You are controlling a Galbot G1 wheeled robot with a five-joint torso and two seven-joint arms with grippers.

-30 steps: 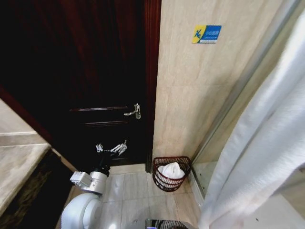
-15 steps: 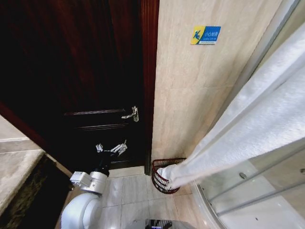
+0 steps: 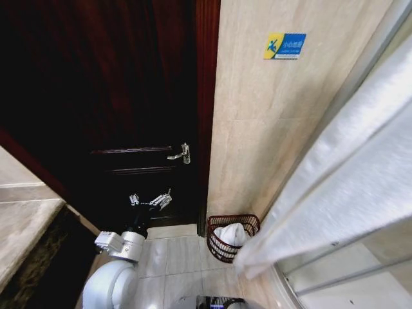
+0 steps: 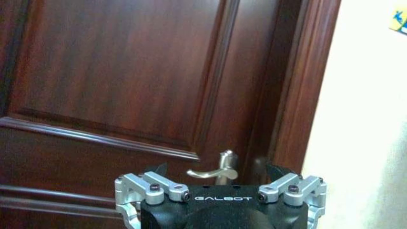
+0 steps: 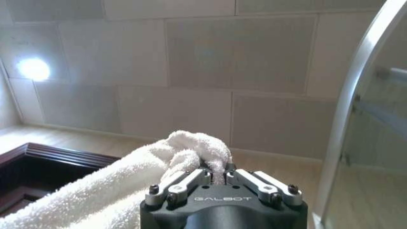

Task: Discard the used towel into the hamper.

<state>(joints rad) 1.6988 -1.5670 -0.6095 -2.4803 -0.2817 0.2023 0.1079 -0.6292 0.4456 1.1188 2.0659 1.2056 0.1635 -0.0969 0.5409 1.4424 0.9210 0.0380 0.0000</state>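
The hamper [image 3: 216, 243], a small round dark red-brown wire basket, stands on the tiled floor against the beige wall, with a white cloth [image 3: 230, 234] lying inside it. A long white towel [image 3: 335, 187] slants across the right of the head view, its lower end hanging just right of the hamper. In the right wrist view my right gripper [image 5: 216, 174] is shut on a bunched end of this towel [image 5: 127, 181]. My left gripper [image 3: 150, 201] is held up before the dark door, open and empty, as the left wrist view [image 4: 218, 171] also shows.
A dark wooden door with a metal lever handle [image 3: 180, 153] fills the left. A stone counter [image 3: 26, 219] juts in at the left edge. A glass shower enclosure with a metal frame [image 5: 356, 119] stands on the right. A blue-yellow sign [image 3: 284, 46] hangs on the wall.
The towel's lower end has swung right, off the hamper's rim, so more of the hamper shows. The head camera has shifted slightly. My left arm has not moved.
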